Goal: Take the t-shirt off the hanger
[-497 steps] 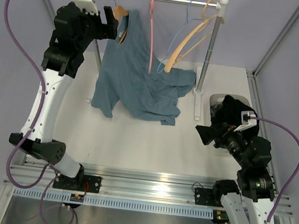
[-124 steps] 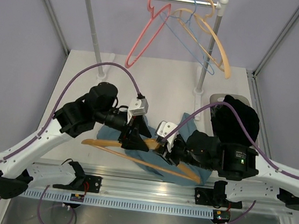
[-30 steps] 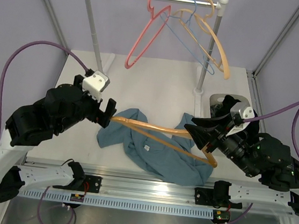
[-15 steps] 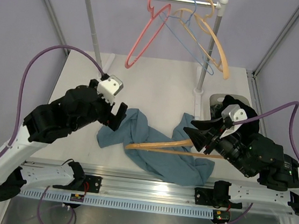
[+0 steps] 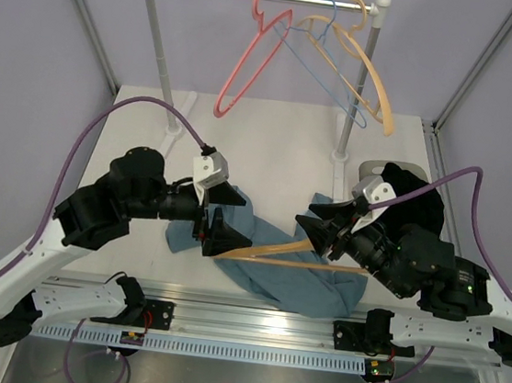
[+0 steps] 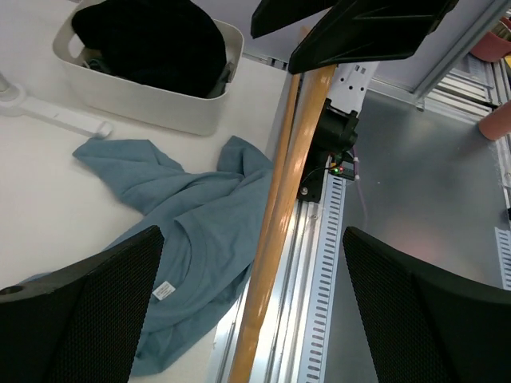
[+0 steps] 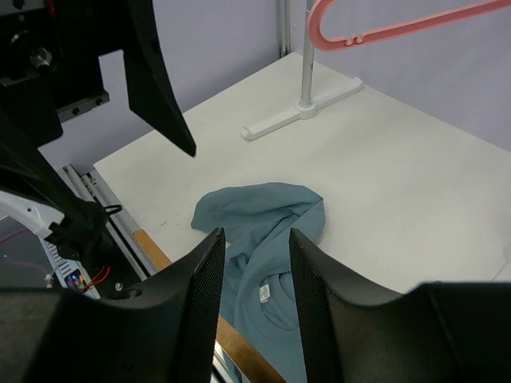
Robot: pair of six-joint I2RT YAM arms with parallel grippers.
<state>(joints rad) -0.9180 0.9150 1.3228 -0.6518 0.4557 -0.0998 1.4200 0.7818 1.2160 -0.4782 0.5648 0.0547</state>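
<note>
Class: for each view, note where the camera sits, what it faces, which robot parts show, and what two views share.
Top external: overhead from the near edge, looking down on the table; left arm and right arm show.
Left wrist: on the left arm, facing hanger and t-shirt; left gripper shows.
Right wrist: on the right arm, facing the t-shirt; right gripper shows.
Shared: both wrist views show the t-shirt's label.

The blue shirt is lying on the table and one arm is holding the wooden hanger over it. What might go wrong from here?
1. Only the right claw grips the hanger, at one spot; the left claw stands wide open around it, so the hanger might tip or slip.
2. The hanger hangs high over the t-shirt; if lowered, its tip could snag the fabric and drag it off the table at its near edge, which is close.
</note>
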